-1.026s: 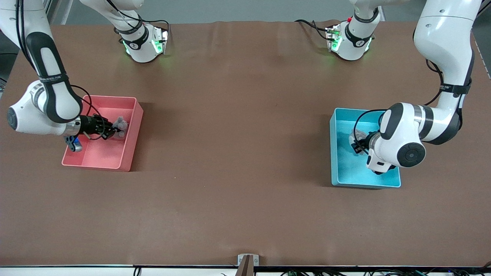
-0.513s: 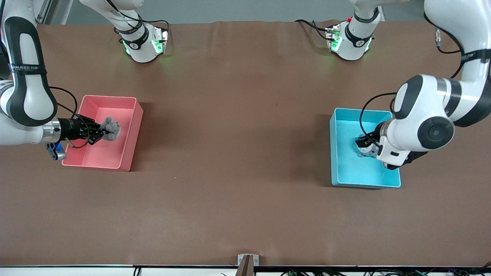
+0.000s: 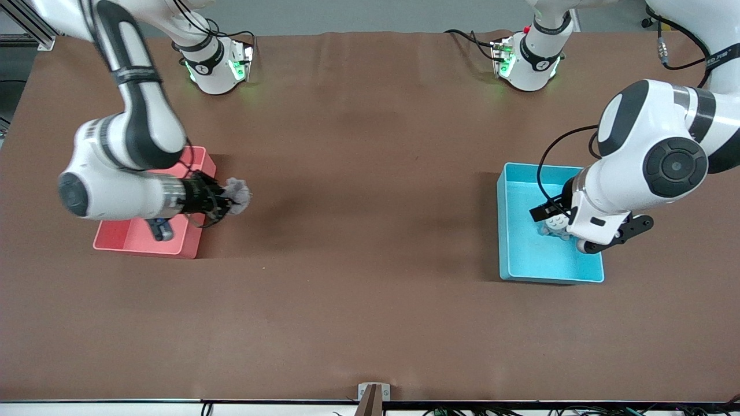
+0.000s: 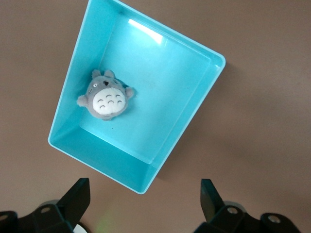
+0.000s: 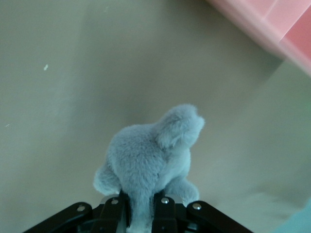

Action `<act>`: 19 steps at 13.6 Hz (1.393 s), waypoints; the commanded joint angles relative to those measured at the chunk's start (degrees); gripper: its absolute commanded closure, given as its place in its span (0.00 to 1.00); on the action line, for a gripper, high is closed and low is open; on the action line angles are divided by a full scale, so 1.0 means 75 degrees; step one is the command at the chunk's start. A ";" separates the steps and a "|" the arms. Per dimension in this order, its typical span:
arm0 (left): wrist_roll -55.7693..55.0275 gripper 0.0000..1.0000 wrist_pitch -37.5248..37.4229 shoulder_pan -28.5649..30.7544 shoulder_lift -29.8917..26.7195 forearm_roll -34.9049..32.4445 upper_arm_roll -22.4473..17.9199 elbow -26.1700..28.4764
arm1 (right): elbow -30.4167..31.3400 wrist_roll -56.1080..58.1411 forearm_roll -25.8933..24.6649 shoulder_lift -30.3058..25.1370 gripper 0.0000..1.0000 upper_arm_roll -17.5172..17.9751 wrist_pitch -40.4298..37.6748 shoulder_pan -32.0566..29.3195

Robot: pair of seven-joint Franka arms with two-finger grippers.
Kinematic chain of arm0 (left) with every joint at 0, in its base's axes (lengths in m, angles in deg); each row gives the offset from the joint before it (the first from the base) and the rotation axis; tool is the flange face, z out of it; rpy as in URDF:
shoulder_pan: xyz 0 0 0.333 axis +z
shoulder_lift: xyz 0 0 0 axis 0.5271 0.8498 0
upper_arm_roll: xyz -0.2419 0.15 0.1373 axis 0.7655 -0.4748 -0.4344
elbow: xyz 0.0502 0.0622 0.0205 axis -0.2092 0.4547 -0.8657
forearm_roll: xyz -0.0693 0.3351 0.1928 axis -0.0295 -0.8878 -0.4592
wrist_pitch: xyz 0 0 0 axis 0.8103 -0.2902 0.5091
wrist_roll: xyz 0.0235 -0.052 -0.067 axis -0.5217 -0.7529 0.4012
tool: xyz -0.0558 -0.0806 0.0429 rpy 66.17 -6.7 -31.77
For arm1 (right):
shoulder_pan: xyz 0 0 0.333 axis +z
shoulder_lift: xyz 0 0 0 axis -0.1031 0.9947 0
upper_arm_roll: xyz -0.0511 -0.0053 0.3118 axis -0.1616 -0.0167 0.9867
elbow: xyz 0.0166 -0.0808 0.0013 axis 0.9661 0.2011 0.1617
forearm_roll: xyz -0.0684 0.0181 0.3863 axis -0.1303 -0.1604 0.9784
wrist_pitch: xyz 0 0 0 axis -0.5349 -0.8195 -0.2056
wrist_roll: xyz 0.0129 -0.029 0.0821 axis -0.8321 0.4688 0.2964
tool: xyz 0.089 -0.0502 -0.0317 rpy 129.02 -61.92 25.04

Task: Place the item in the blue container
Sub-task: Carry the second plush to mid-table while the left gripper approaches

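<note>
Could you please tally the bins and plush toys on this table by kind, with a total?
Bins: 2, the blue bin and the pink bin.
Plush toys: 2, one lying in the blue bin, one held by the right gripper over the table beside the pink bin.
Total: 4.

From my station the blue container point(image 4: 189, 104) reads as smooth moulded plastic, its floor glossy enough to throw back a white glare. The plush in it point(image 4: 106, 95) is short grey fleece with a paler belly patch. The second plush point(image 5: 150, 165) looks fuzzier, matt grey pile. The pink bin point(image 3: 124, 241) is the same smooth plastic. The bench point(image 3: 370, 190) wears a matt brown covering, faintly creased.
</note>
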State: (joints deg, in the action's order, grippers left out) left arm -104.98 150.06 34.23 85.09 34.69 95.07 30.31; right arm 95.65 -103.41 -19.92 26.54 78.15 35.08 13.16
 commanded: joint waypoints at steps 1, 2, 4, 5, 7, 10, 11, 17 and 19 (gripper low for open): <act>0.0085 0.00 -0.0158 -0.0019 0.0163 0.0036 0.0057 -0.0301 | 0.0136 -0.1658 -0.0001 -0.0066 0.96 -0.0115 0.1125 0.1354; 0.0155 0.00 -0.0158 -0.0019 0.0163 0.0048 0.0057 -0.0301 | 0.0124 -0.2105 -0.0036 -0.0019 0.96 -0.0115 0.1559 0.1742; 0.0273 0.00 -0.0146 -0.0019 0.0175 0.0095 0.0057 -0.0301 | 0.0112 -0.2903 -0.0048 0.0296 0.96 -0.0115 0.2485 0.2446; 0.0273 0.00 -0.0146 -0.0042 0.0186 0.0095 0.0080 -0.0301 | 0.0101 -0.3127 -0.0060 0.0495 0.96 -0.0126 0.2814 0.2681; 0.0261 0.00 -0.0111 -0.0089 0.0245 0.0095 0.0174 -0.0301 | 0.0101 -0.3689 -0.0188 0.0870 0.96 -0.0150 0.3226 0.3208; 0.0156 0.00 0.0099 -0.0089 0.0409 0.0118 0.0408 -0.0289 | 0.0077 -0.4708 -0.0820 0.1468 0.96 -0.0138 0.4128 0.3912; 0.0121 0.00 0.0274 -0.0089 0.0444 0.0188 0.0548 -0.0277 | -0.0004 -0.4920 -0.0926 0.1667 0.95 -0.0138 0.4269 0.4100; -0.1212 0.00 0.1048 -0.0616 0.0830 0.0458 0.0596 -0.0242 | -0.0403 -0.5473 -0.0939 0.2278 0.88 -0.0150 0.4540 0.4430; -0.1658 0.00 0.1341 -0.0791 0.0959 0.0528 0.0596 -0.0242 | -0.0403 -0.5473 -0.0951 0.2348 0.69 -0.0150 0.4540 0.4430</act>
State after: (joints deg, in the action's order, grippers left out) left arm -114.55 158.72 29.17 90.98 37.53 99.44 29.55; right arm 93.66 -142.59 -25.62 43.21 77.46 69.32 45.95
